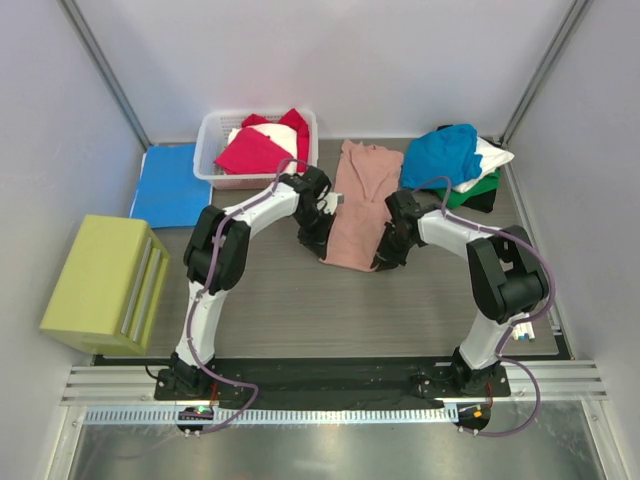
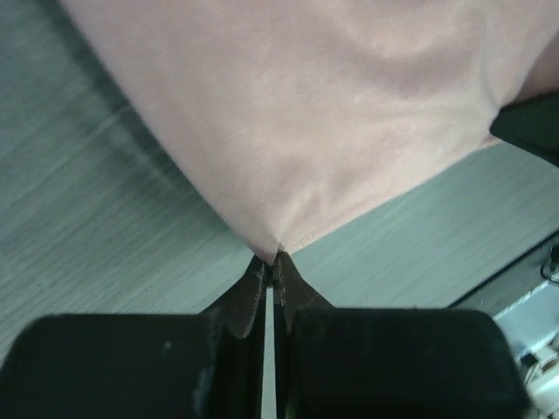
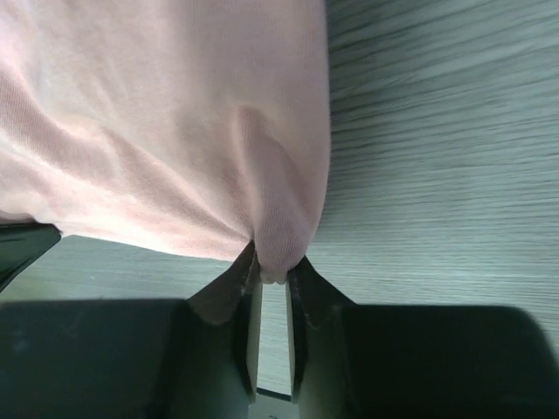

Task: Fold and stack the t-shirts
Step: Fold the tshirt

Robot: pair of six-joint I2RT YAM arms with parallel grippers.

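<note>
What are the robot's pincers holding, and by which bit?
Both hold the pink shirt: the left pincer by a corner, the right pincer by a bunched edge.

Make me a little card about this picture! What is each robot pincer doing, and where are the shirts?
left pincer: shut on the near left corner of the pink t-shirt
right pincer: shut on the same shirt's near right edge
pink t-shirt: long strip lying on the table
basket: holds a magenta shirt
back right pile: teal-blue shirt on top
left side: blue folder, yellow-green box
</note>
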